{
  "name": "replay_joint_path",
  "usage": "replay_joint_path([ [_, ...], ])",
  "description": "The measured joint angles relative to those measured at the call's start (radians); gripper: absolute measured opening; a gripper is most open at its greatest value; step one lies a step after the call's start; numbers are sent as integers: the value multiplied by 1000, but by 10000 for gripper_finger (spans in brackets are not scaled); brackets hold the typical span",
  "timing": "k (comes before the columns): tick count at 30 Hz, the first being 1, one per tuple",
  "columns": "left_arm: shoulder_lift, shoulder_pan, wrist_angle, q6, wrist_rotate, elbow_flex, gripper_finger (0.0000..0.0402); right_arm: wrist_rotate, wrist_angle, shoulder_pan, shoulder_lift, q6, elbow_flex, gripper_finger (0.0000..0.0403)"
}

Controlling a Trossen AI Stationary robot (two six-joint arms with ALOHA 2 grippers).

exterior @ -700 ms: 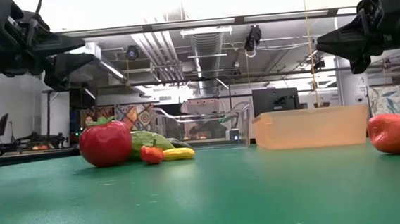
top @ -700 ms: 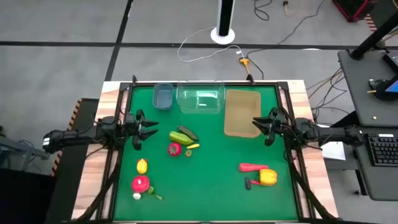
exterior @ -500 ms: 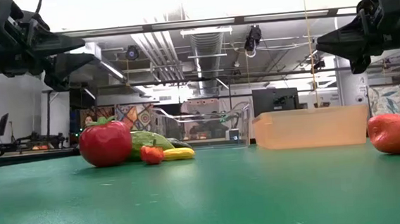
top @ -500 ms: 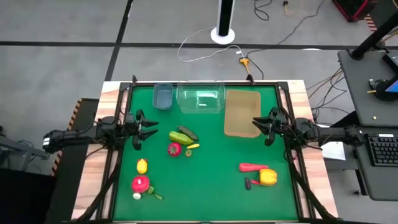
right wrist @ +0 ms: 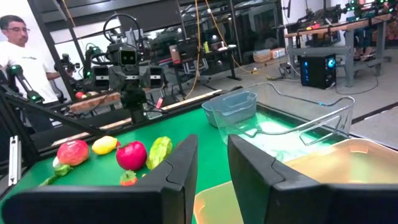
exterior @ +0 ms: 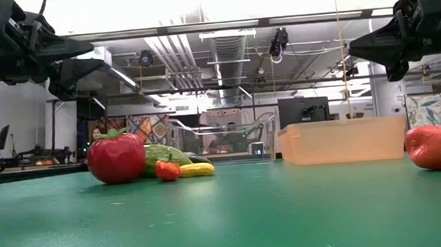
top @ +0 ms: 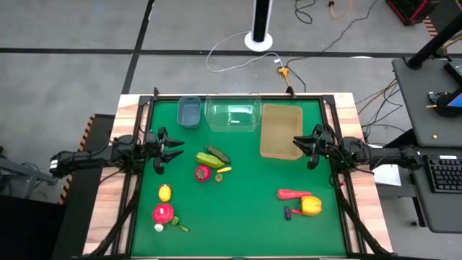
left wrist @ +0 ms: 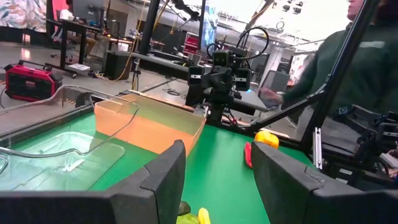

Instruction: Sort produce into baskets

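A white post (top: 260, 22) stands on the floor beyond the table's far edge, cables (top: 238, 58) trailing nearby; a keyboard (top: 444, 175), probably, lies far right.

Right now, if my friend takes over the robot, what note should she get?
Left gripper: open, empty, above the mat beside the cucumbers.
Right gripper: slightly open, empty, over the tan tray by its edge.
Blue-grey bin, clear tub and tan tray sit along the far edge, nothing seen in them.
Produce all on the mat: cucumbers and red tomato mid-table; lemon and red piece near left; red chilli and yellow pepper near right.
Done: nothing sorted. Left: everything.
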Motion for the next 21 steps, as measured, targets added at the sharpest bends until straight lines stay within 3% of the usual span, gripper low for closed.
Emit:
replay_joint_path([
  [21, 0, 0, 0, 0, 0, 0, 166, 0, 0, 0, 0, 0, 0, 75],
])
